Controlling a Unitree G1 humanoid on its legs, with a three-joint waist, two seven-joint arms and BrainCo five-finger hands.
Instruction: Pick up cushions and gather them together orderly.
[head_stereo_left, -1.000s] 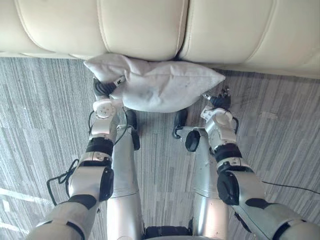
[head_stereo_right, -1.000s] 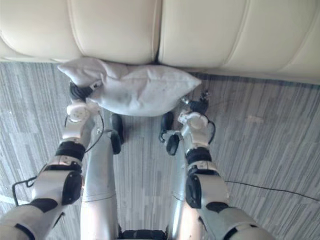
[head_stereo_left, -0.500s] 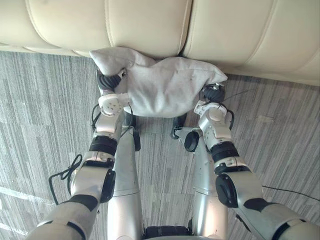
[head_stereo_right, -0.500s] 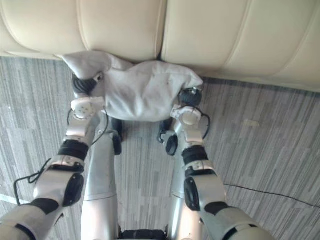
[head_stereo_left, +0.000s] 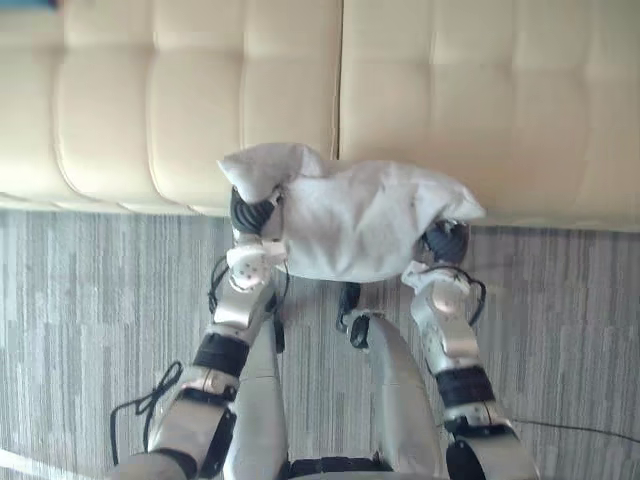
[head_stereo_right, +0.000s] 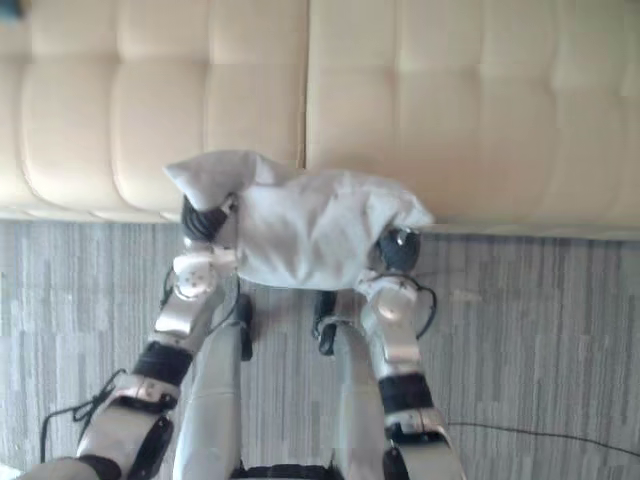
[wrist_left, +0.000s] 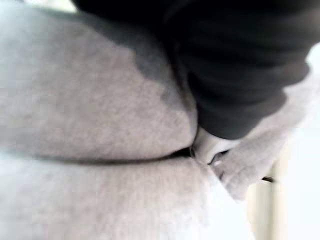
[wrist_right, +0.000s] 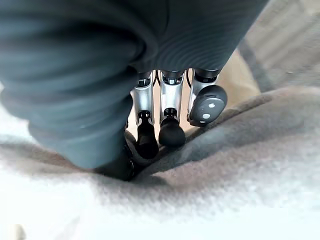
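A pale grey cushion (head_stereo_left: 350, 220) hangs crumpled between my two hands, lifted off the floor in front of the sofa's seat edge. My left hand (head_stereo_left: 252, 212) grips its left end just under a pointed corner; in the left wrist view a fingertip (wrist_left: 207, 147) digs into a fold of the cloth (wrist_left: 90, 115). My right hand (head_stereo_left: 445, 240) holds the right end, and its dark-tipped fingers (wrist_right: 171, 131) curl into the fabric (wrist_right: 225, 165) in the right wrist view.
A cream tufted leather sofa (head_stereo_left: 500, 100) spans the whole width behind the cushion, with a seam between two seats (head_stereo_left: 337, 90). Grey striped carpet (head_stereo_left: 80, 300) lies in front of it on both sides.
Both hands closed on the cushion's ends and raised it from the floor toward the sofa; it bunched up between them. The camera has tilted up, showing more of the sofa.
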